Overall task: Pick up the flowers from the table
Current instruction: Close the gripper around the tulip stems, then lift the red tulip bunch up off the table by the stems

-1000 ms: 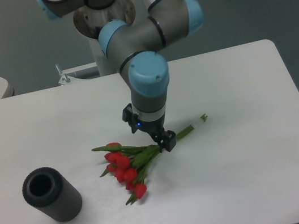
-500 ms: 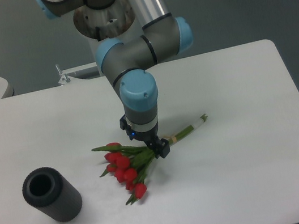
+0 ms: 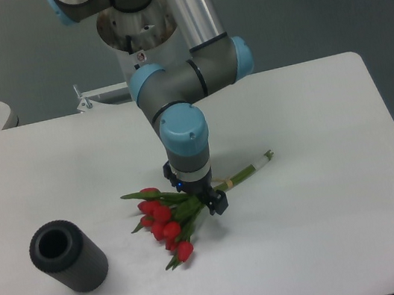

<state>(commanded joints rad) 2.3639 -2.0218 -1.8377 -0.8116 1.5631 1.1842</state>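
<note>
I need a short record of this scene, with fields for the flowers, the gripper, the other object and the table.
flowers: lying on the table, red buds toward the front-left, stems toward the back-right
gripper: lowered onto the stems near the pale band; open
dark grey cylinder: upright at the front-left, apart from the flowers
table: white, flat

dark grey cylinder | standing upright | open end up
</note>
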